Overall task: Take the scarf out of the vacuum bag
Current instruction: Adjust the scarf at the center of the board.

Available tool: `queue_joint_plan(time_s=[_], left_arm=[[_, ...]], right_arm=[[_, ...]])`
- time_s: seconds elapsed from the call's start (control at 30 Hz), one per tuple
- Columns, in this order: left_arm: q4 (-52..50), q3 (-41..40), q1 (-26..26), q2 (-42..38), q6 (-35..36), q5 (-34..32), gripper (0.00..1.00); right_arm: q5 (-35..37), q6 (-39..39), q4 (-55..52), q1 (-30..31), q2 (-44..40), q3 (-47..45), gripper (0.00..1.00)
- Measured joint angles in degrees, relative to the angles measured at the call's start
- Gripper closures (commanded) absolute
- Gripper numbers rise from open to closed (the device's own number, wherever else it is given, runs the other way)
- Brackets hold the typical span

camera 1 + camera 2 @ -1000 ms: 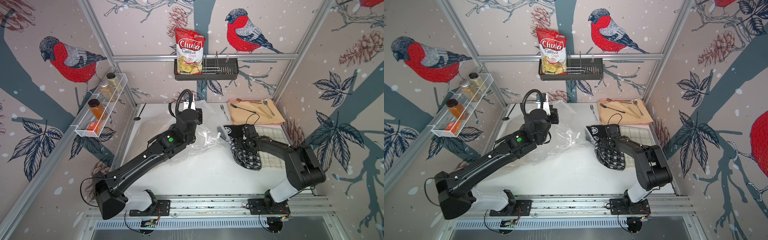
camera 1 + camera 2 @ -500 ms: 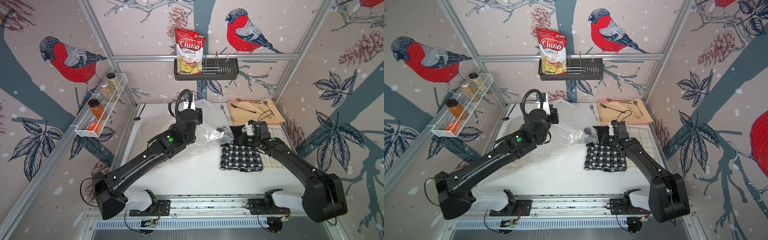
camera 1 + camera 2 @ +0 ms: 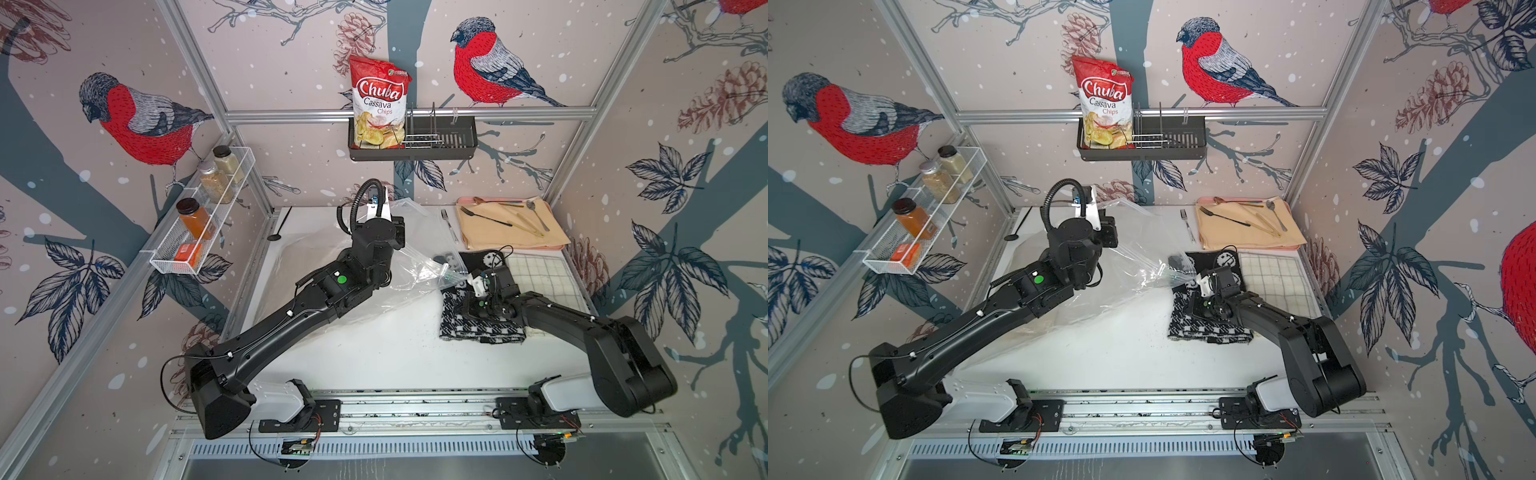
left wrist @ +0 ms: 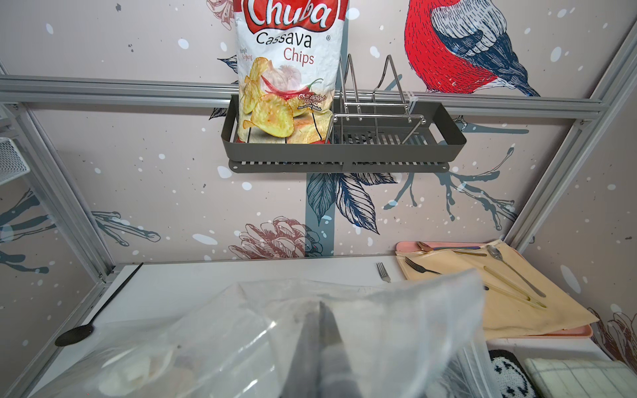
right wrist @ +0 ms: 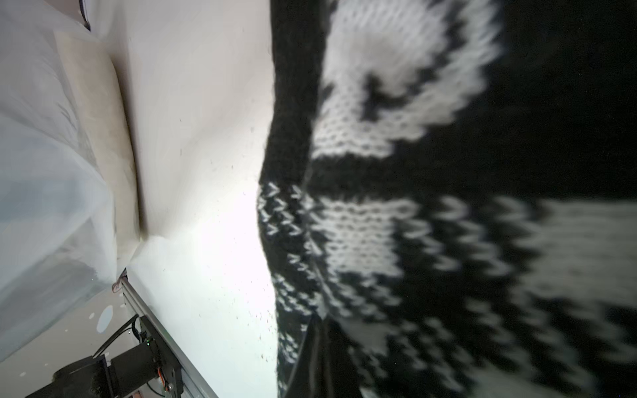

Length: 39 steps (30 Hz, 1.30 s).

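Note:
The vacuum bag (image 3: 415, 266) (image 3: 1138, 266), clear and crinkly, is lifted off the white table at its back end. My left gripper (image 4: 320, 305) is shut on that plastic, and its fingers show only through the film (image 4: 379, 327). The scarf (image 3: 482, 332) (image 3: 1208, 332), a black-and-white knit, lies on the table to the right of the bag's mouth, outside the plastic. My right gripper (image 5: 319, 318) (image 3: 467, 307) is shut on the scarf's left part, pressed into the knit (image 5: 379, 224).
Behind the right gripper lie black knit with white faces (image 3: 484, 257) and a white checked cloth (image 3: 544, 274). A pink tray (image 3: 552, 248) with a beige cloth and cutlery is at the back right, beside a fork (image 3: 449, 224). A black spoon (image 3: 277, 230) is back left.
A second ago the scarf hung bunched from my right gripper; it then spread flat on the table. The right arm has drawn back over its left part. The left arm has held still.

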Motion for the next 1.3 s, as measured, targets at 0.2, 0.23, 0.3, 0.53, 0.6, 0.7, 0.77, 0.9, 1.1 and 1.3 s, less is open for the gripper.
queue_joint_plan(time_s=[0.2, 0.23, 0.3, 0.53, 0.6, 0.7, 0.77, 0.9, 1.1, 1.3], left_arm=[[0.31, -0.15, 0.0, 0.0, 0.02, -0.07, 1.0], [0.46, -0.2, 0.0, 0.0, 0.02, -0.07, 1.0], [0.52, -0.26, 0.0, 0.0, 0.02, -0.07, 1.0], [0.52, -0.31, 0.0, 0.04, 0.02, -0.02, 1.0], [0.52, -0.31, 0.0, 0.04, 0.02, -0.02, 1.0], [0.72, -0.63, 0.0, 0.07, 0.0, 0.11, 1.0], [0.76, -0.79, 0.0, 0.26, -0.17, 0.31, 1.0], [0.74, -0.79, 0.0, 0.57, -0.42, 0.57, 1.0], [0.74, -0.79, 0.0, 0.57, -0.46, 0.57, 1.0], [0.76, -0.79, 0.0, 0.63, -0.46, 0.57, 1.0]], right_arm=[[3.08, -0.57, -3.91, 3.17, 2.73, -0.13, 1.0], [3.69, -0.76, -3.96, 3.61, 2.86, -0.13, 1.0], [4.85, -0.87, -4.28, 5.03, 3.26, 0.13, 1.0], [9.33, 0.02, -5.66, 11.23, 4.0, 2.08, 1.0], [10.03, 0.22, -7.41, 11.72, 2.69, 1.97, 0.99], [10.97, 1.16, -12.13, 10.27, 0.0, 2.21, 0.96], [12.0, 1.36, -14.03, 8.24, -1.66, 2.6, 0.92], [13.14, 1.33, -15.8, 4.61, -4.24, 3.98, 0.85], [12.2, 1.38, -16.9, 0.92, -8.41, 5.49, 0.78], [18.64, 2.99, -20.74, -4.5, -9.68, 9.25, 0.91]])
